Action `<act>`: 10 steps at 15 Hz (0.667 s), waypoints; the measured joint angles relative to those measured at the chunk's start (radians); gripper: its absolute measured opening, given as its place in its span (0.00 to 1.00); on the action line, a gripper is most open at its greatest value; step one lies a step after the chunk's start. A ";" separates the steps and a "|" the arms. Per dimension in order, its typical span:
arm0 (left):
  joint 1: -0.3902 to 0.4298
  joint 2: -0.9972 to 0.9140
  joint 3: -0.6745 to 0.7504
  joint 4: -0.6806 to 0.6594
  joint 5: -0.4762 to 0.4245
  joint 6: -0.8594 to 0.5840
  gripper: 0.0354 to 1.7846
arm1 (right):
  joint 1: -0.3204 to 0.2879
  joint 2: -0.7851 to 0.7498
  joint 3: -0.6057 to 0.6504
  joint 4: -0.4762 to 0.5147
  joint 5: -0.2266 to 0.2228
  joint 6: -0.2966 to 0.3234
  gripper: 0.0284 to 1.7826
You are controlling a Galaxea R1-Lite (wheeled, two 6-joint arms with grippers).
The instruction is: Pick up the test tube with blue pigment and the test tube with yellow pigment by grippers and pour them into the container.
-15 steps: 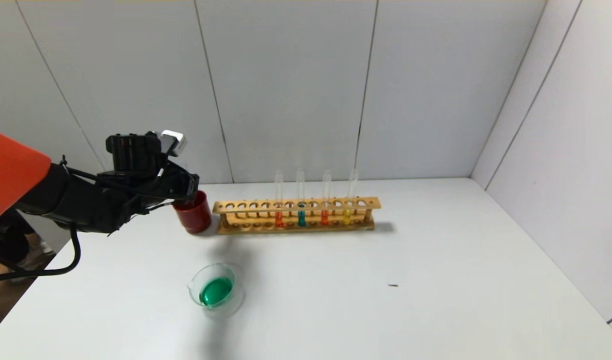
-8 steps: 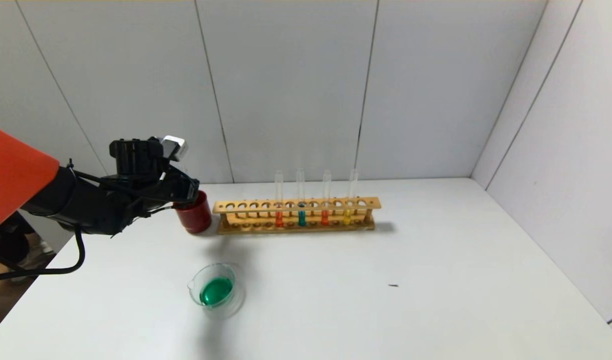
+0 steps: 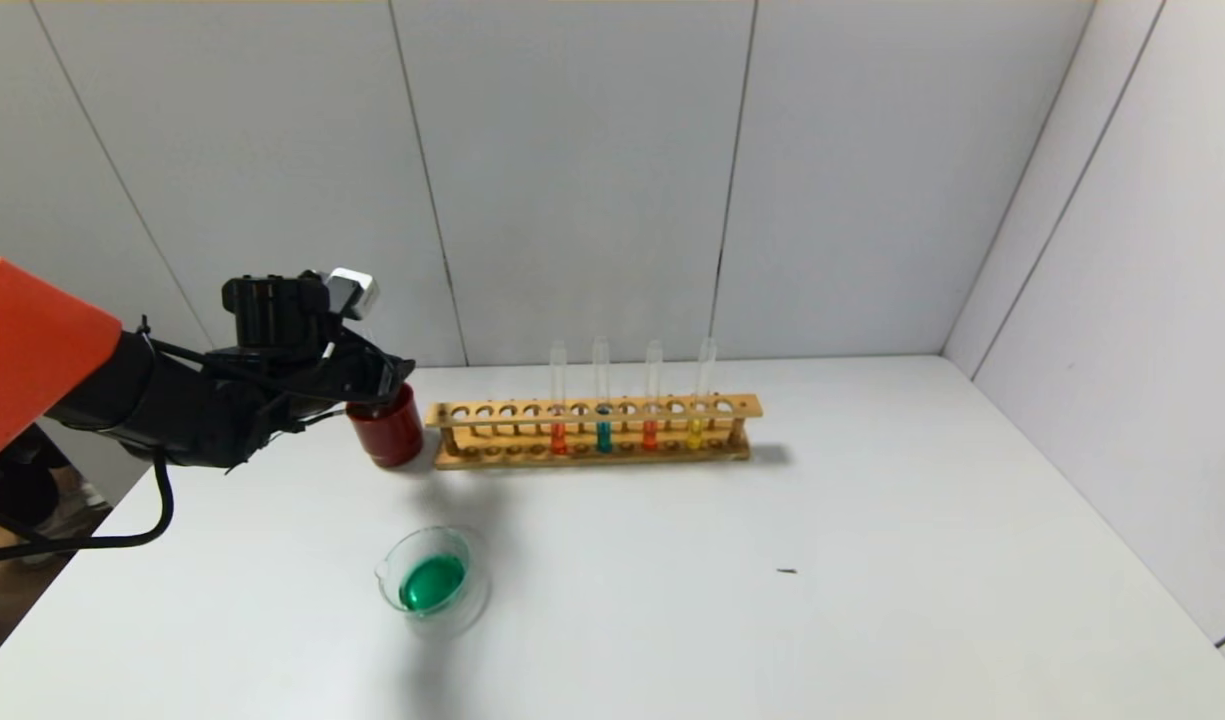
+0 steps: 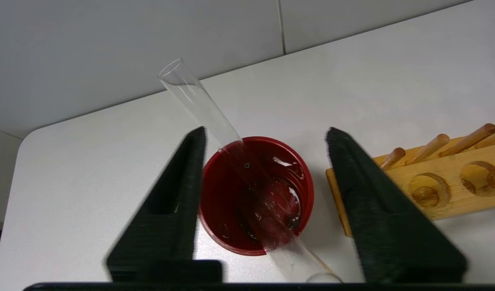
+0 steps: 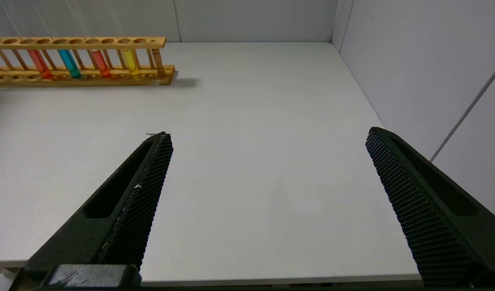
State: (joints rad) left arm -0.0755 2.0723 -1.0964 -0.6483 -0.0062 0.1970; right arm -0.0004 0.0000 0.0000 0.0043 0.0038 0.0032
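Observation:
The test tube with blue pigment [image 3: 603, 430] and the test tube with yellow pigment [image 3: 695, 430] stand upright in a wooden rack [image 3: 592, 412]; both also show in the right wrist view, blue [image 5: 69, 64] and yellow [image 5: 130, 60]. The container [image 3: 432, 585], a clear glass dish, holds green liquid near the table's front left. My left gripper [image 3: 387, 378] hovers open over a dark red cup [image 4: 215, 226], its jaws [image 4: 266, 131] wide apart. Two empty clear tubes [image 4: 199, 101] [image 4: 295, 254] lean in the cup, touching neither jaw. My right gripper [image 5: 267, 135] is open and empty above the table's near right edge.
Two tubes with orange-red liquid [image 3: 558, 435] [image 3: 650, 432] stand in the rack beside the blue one. The red cup [image 3: 387, 430] stands against the rack's left end. A small dark speck [image 3: 787, 571] lies on the white table. Grey walls close the back and right.
My left gripper has opened above the red cup. Nothing else has moved.

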 joint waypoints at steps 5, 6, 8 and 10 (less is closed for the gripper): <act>-0.001 -0.021 -0.004 0.003 0.004 0.003 0.95 | 0.000 0.000 0.000 0.000 0.000 0.000 0.98; -0.001 -0.032 -0.006 0.007 0.006 0.003 0.97 | 0.000 0.000 0.000 0.000 0.000 0.000 0.98; -0.001 -0.064 -0.010 0.013 0.008 0.003 0.98 | 0.000 0.000 0.000 0.000 0.000 0.000 0.98; -0.001 -0.126 -0.011 0.034 0.009 0.003 0.98 | 0.000 0.000 0.000 0.000 0.000 0.000 0.98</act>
State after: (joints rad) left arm -0.0768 1.9460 -1.1079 -0.6138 0.0032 0.1996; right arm 0.0000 0.0000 0.0000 0.0043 0.0043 0.0032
